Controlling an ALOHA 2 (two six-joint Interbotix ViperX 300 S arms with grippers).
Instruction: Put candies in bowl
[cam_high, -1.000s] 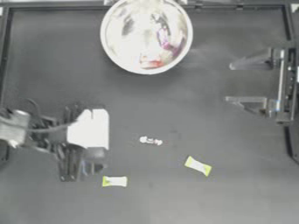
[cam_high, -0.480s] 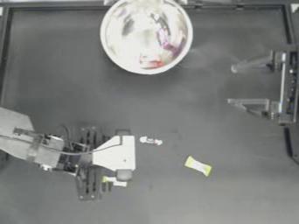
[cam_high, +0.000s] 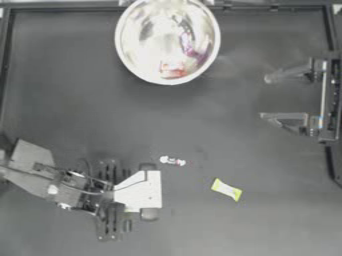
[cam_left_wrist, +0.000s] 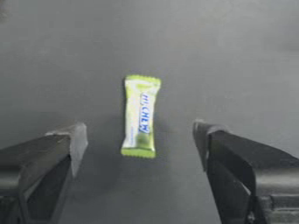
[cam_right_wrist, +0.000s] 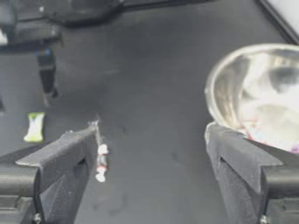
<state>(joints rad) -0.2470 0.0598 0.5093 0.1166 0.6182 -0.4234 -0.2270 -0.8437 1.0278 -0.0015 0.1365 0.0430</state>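
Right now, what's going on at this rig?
The left gripper is poised over a yellow-green candy on the table's near left, jaws open on either side of it, not gripping. Two candies lie loose mid-table: a whitish candy and a second yellow-green candy. The bowl at the far edge already holds red and purple ones. The right gripper sits parked, open, at the right.

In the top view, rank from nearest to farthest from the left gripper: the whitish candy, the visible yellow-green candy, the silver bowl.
The left gripper, jaws open, is low on the table's left half.
1. Small whitish twist-wrapped candy, just beyond it toward the bowl.
2. Yellow-green and white wrapped candy, out toward the right arm's side.
3. Large round shiny silver metal bowl, at the far top edge.
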